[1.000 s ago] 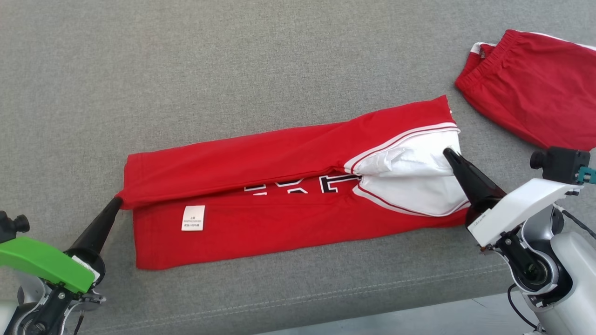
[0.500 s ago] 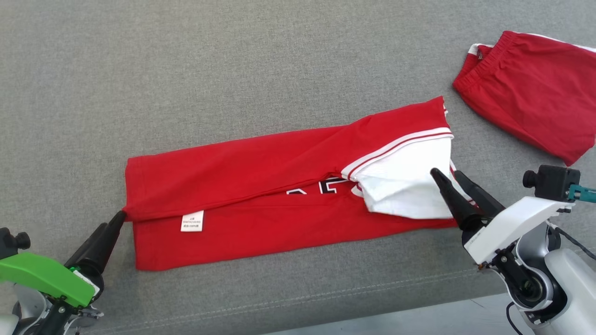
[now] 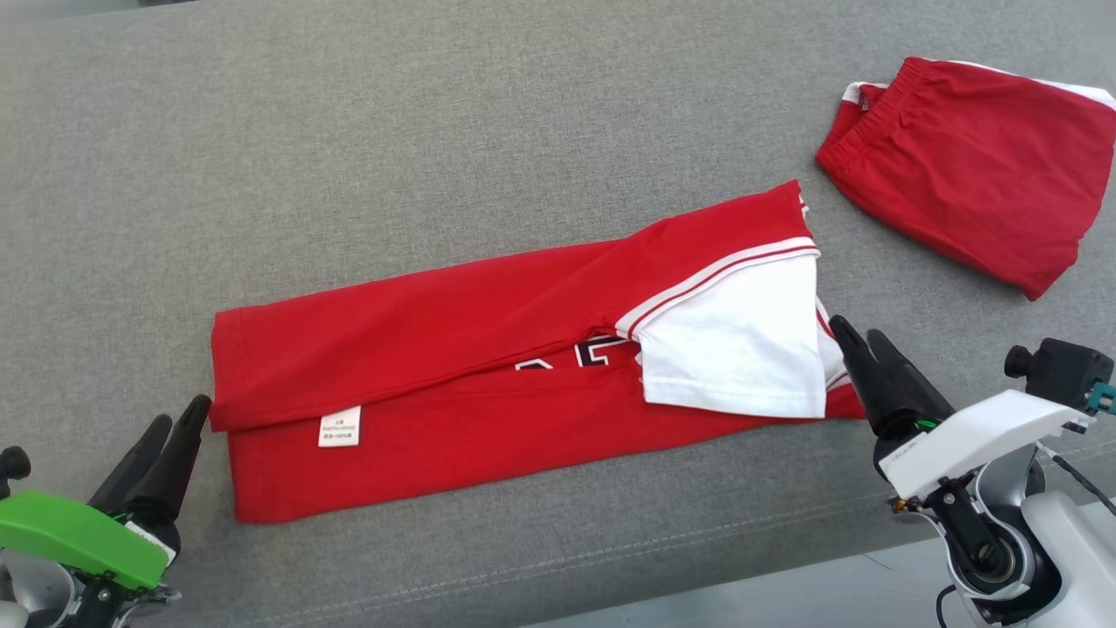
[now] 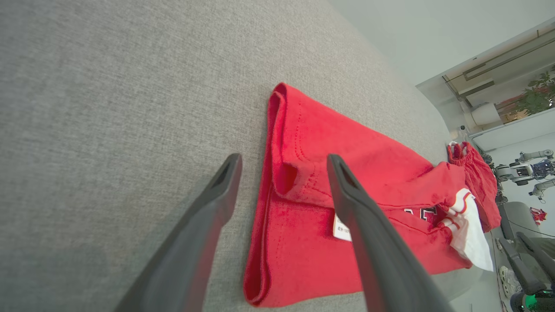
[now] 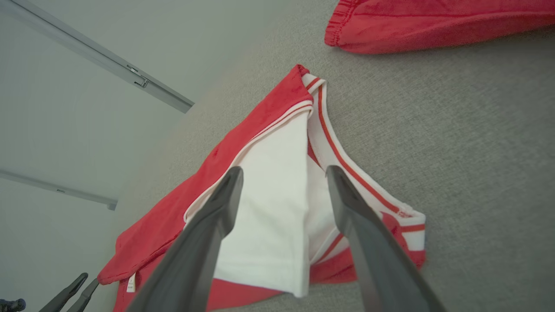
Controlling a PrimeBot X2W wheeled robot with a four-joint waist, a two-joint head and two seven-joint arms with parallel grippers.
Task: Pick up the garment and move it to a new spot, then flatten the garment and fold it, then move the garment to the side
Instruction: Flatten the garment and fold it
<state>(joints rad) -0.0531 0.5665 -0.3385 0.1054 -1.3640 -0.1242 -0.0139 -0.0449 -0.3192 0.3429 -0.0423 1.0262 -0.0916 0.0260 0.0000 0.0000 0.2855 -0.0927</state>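
Observation:
The garment (image 3: 488,349) is a red shirt with a white sleeve (image 3: 741,349), lying folded lengthwise into a long strip on the grey fabric surface (image 3: 436,131); a white label (image 3: 339,426) shows near its left end. My left gripper (image 3: 181,412) is open just off the strip's left end, touching nothing. In the left wrist view the left gripper (image 4: 284,158) frames the folded corner of the garment (image 4: 312,173) between its spread fingers. My right gripper (image 3: 856,329) is open beside the sleeve at the right end. In the right wrist view the right gripper (image 5: 284,170) hovers over the white sleeve (image 5: 269,195).
A pair of red shorts (image 3: 959,166) lies at the back right, a little apart from the shirt; the red shorts (image 5: 433,26) also show in the right wrist view. The surface's front edge (image 3: 610,558) runs just below the shirt. Bare grey fabric stretches to the back and left.
Both grippers have opened, let go of the shirt's ends and drawn back a little. The lifted upper layer and the white sleeve have dropped flat onto the lower layer. The camera has shifted slightly.

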